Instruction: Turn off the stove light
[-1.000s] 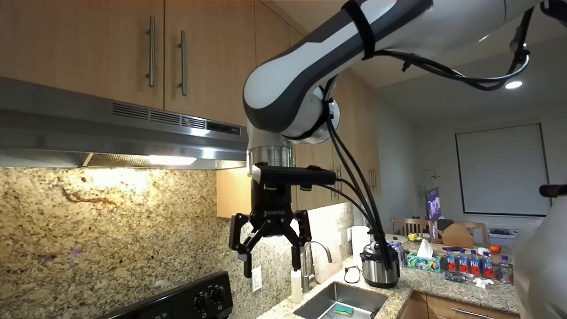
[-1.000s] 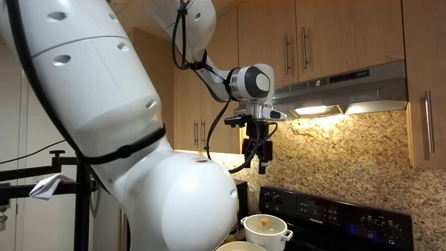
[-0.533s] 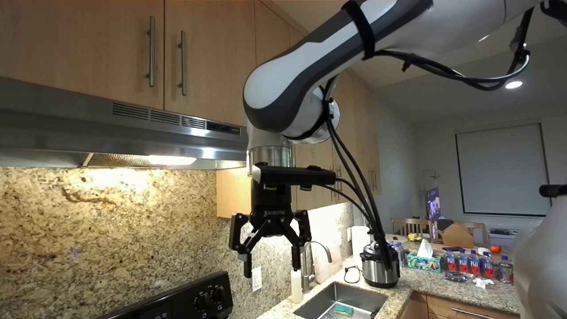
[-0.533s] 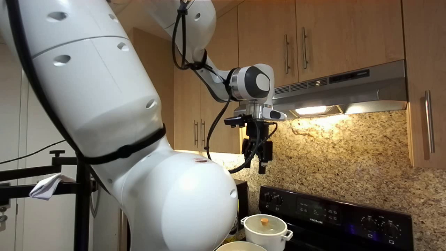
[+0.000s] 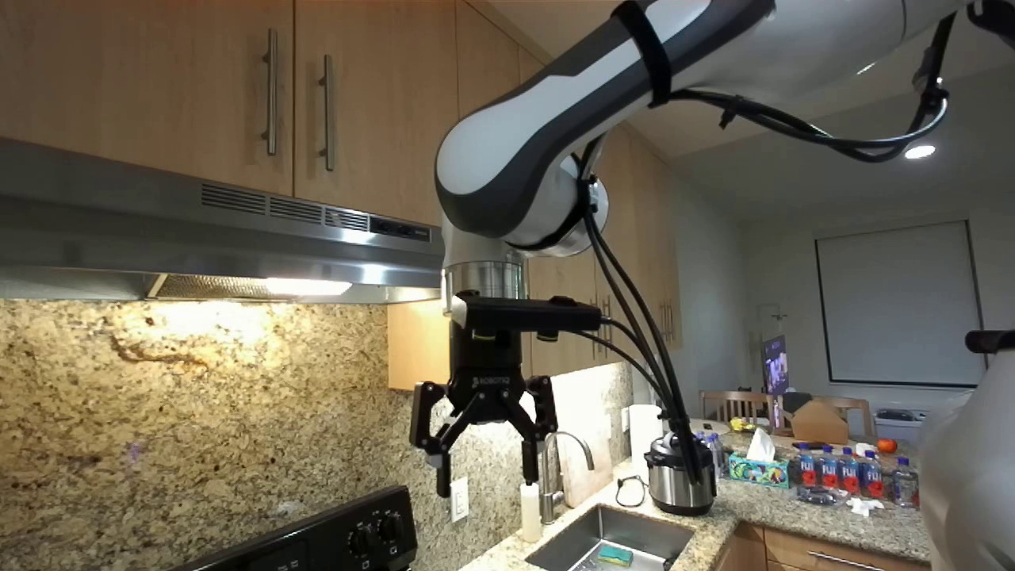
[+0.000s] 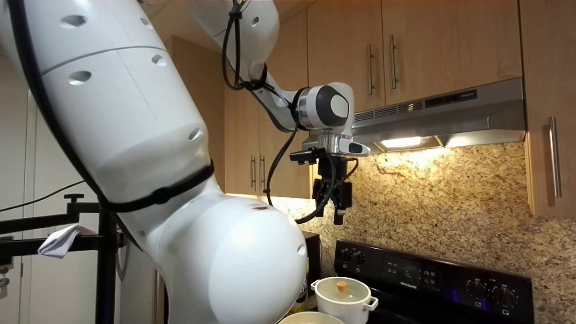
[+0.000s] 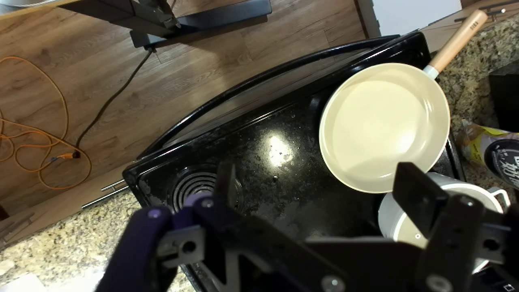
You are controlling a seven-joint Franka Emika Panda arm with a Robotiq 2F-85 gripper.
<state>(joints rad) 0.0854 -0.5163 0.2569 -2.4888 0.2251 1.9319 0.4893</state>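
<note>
The stove light (image 5: 308, 286), a narrow strip under the steel range hood (image 5: 206, 230), glowed warm white in both exterior views, so the task looked undone. The black Robotiq gripper (image 5: 487, 474) pointed straight down, lower than the hood, its fingers (image 5: 530, 460) spread wide with nothing between them. The dark control panel (image 5: 400, 229) on the hood's front, probably what worked the light, sat well above the fingertips, apart from them. Getting up to it, working it and seeing the glow go out all seemed left to do
</note>
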